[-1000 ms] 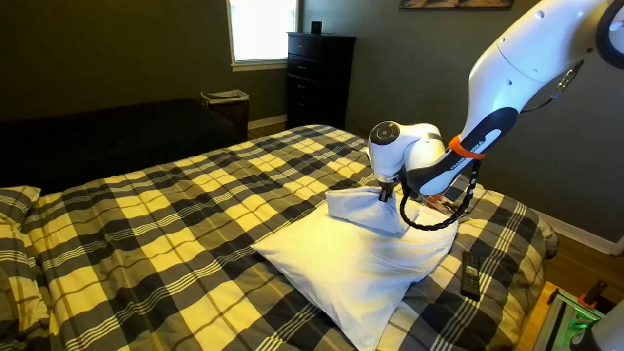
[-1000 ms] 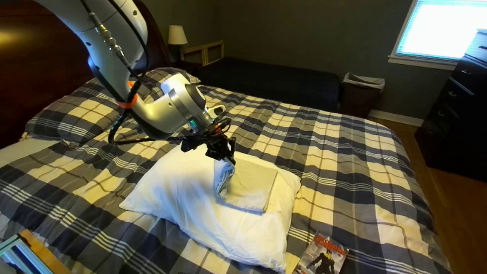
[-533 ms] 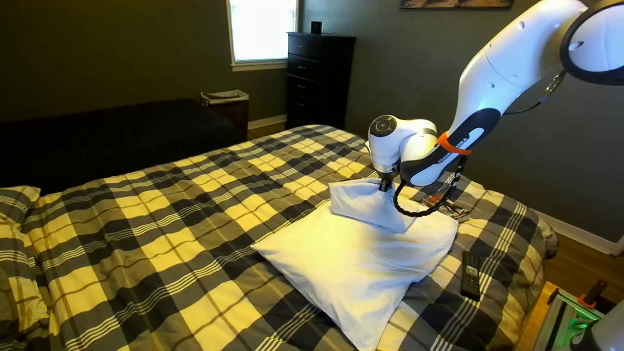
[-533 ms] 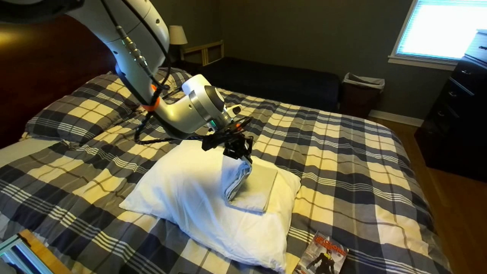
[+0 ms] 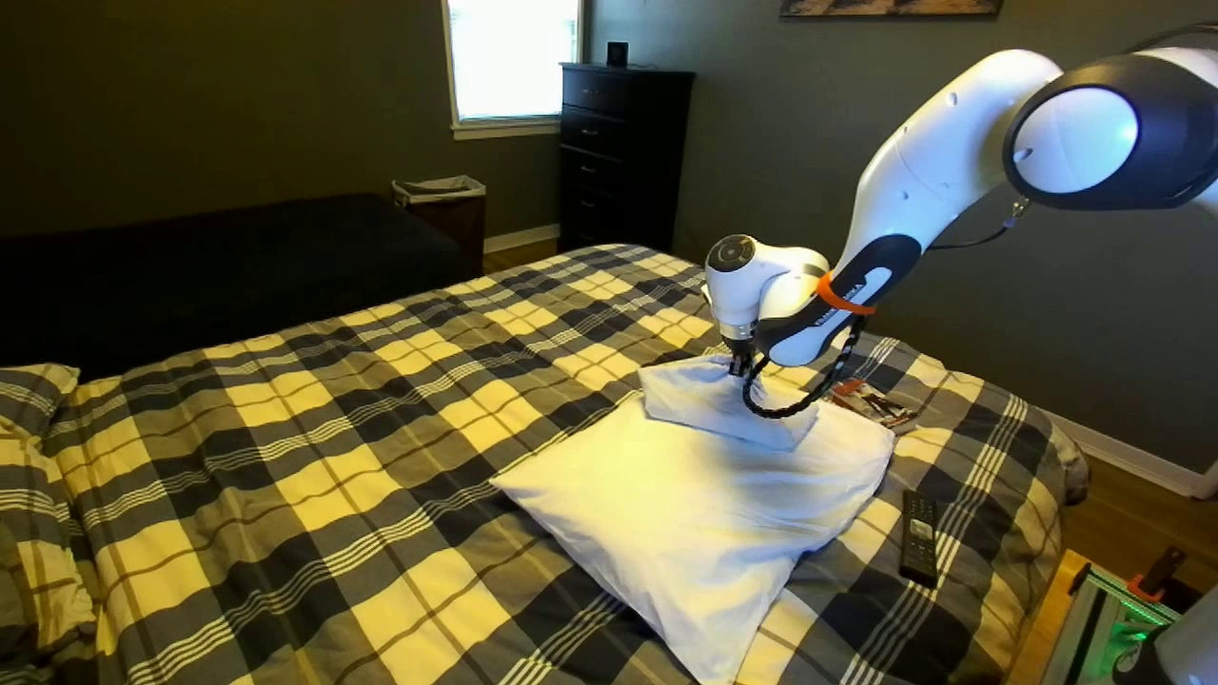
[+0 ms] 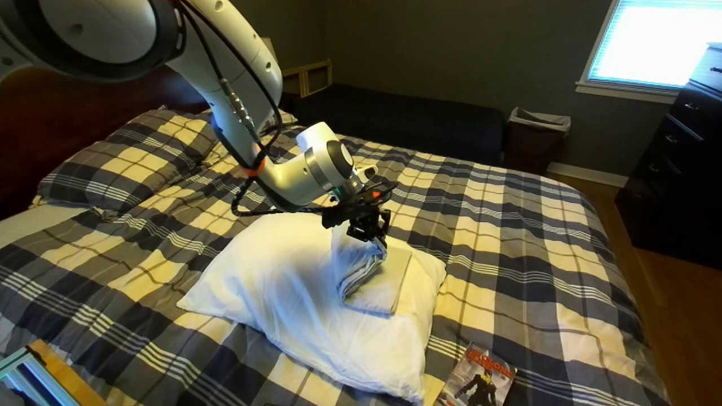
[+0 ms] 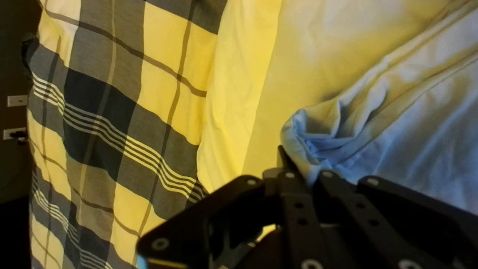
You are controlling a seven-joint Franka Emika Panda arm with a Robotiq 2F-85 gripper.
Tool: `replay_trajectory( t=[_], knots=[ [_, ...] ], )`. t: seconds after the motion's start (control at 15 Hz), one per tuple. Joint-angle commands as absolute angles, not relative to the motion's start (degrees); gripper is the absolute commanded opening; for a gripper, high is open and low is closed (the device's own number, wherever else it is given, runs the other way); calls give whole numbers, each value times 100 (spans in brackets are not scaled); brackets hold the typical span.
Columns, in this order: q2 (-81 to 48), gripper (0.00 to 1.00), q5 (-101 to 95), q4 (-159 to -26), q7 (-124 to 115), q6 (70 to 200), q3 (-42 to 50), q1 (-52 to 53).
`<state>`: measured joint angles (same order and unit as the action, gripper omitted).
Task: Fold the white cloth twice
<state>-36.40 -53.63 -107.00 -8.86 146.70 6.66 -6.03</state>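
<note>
grips a raised portion of the white cloth (image 5: 699,401) in the gripper (image 7: 309,178), with black fingers (image 7: 293,195) closed on bunched fabric in the wrist view. angles downward onto the cloth from above in both exterior views. task item location: on top of the large white pillow (image 5: 647,514), toward the end farther from the dark wooden headboard (image 6: 28,141). rises off the pillow on the side nearer the headboard, up to the gripper; lies flat on the opposite side. shows stacked, curled layers along one edge in an exterior view, and several creases next to the fingers in the wrist view. arm configuration: reaches over the plaid bedspread (image 5: 381,457) with the white robot arm (image 5: 913,171) bent at the joints. carries an orange band (image 5: 845,295) around the forearm and a black cable (image 5: 785,412) hanging in a loop beside the gripper. supports the pillow directly on the bedspread, in a pattern of yellow, grey and dark blue. includes, beside the pillow, a black remote control (image 5: 919,540) and a flat item (image 6: 480,379) with red lettering and a dark figure on the printed cover, both apart from the cloth. includes, in the background, a dark dresser (image 5: 623,162) next to a bright window (image 5: 514,57), and a lined bin (image 6: 535,141) at the end of low, dark-covered furniture (image 6: 400,124).
</note>
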Motion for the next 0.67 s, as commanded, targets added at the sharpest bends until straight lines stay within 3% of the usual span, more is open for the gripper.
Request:
replay_trajectory(
  t=[0.0,0.6],
  knots=[
    [-4045,1,-4997,-10231,-509,14656,749,-674],
    [-4613,1,-4667,-9513,-128,14768,909,-739]
  ],
)
